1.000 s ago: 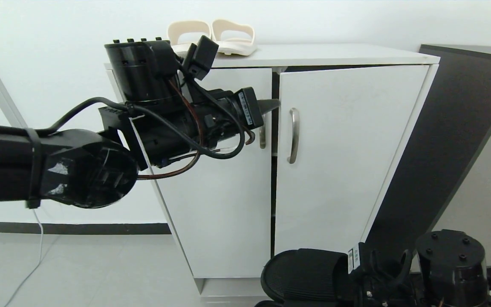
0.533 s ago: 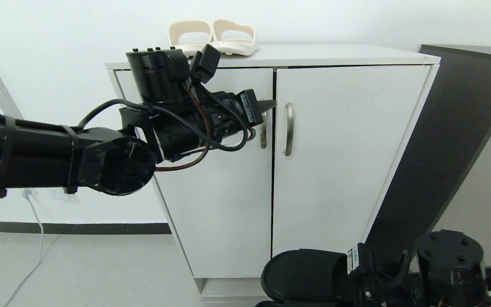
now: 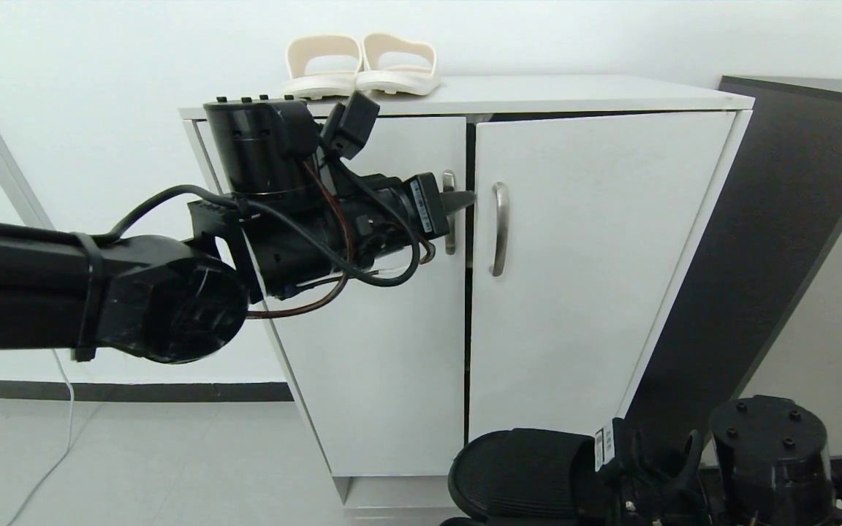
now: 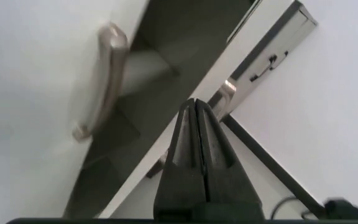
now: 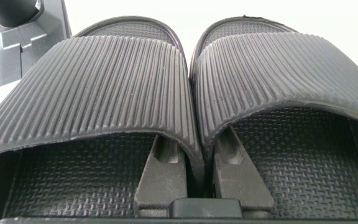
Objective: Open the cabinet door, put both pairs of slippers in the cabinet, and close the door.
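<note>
The cabinet (image 3: 574, 91) has its right door (image 3: 596, 256) slightly ajar, and the inside is too dark to tell. The cream slippers (image 3: 362, 66) sit at the back left edge of the cabinet top. The left gripper (image 3: 465, 199), fingers pressed together, is at the door gap. The right gripper (image 5: 201, 168) pinches the black slippers (image 3: 523, 475) by the cabinet's base.

Left handle (image 3: 449, 219) and right handle (image 3: 499, 229) flank your left claw (image 3: 468, 198). Between left door (image 3: 384, 329) and barely ajar right door (image 3: 596, 277) you get only a narrow slit.

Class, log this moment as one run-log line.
left claw shut, tip at door gap | right door ajar | right claw shut on black slippers | cream slippers atop cabinet
</note>
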You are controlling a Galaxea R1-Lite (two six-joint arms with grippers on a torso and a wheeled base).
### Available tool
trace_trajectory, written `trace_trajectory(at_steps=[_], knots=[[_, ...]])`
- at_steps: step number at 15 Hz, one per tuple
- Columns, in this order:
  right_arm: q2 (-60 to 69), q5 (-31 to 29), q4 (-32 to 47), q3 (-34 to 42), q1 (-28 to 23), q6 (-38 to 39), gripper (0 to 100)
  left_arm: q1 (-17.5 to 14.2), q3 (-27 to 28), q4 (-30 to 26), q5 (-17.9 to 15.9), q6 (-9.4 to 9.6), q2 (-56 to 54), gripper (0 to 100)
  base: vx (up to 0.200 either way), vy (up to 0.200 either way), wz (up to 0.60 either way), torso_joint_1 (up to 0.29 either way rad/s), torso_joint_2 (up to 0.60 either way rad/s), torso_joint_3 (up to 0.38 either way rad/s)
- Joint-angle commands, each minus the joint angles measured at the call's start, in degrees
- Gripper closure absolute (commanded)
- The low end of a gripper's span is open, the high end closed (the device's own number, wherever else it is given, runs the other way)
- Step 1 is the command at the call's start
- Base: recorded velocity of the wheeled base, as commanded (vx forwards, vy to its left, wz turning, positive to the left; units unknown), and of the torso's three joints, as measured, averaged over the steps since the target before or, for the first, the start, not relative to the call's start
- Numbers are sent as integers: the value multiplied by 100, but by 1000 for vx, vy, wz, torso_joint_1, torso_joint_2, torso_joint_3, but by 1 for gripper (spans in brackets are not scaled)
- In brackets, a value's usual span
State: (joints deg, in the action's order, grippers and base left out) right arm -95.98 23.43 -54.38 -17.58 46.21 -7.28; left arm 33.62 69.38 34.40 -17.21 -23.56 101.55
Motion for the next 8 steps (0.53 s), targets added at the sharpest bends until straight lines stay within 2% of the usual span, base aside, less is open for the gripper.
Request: trace_trajectory(at_steps=[1, 4, 8], knots=[[-18, 4, -2, 0, 2, -2, 100, 13, -469, 14, 16, 1, -531, 100, 0, 0, 0, 0, 0, 0], [-18, 4, -2, -9, 37, -2, 100, 13, -741, 207, 16, -8, -759, 100, 0, 0, 0, 0, 0, 0], [18, -5, 7, 44, 309, 7, 100, 4, -460, 251, -37, -8, -364, 100, 0, 0, 0, 0, 0, 0]])
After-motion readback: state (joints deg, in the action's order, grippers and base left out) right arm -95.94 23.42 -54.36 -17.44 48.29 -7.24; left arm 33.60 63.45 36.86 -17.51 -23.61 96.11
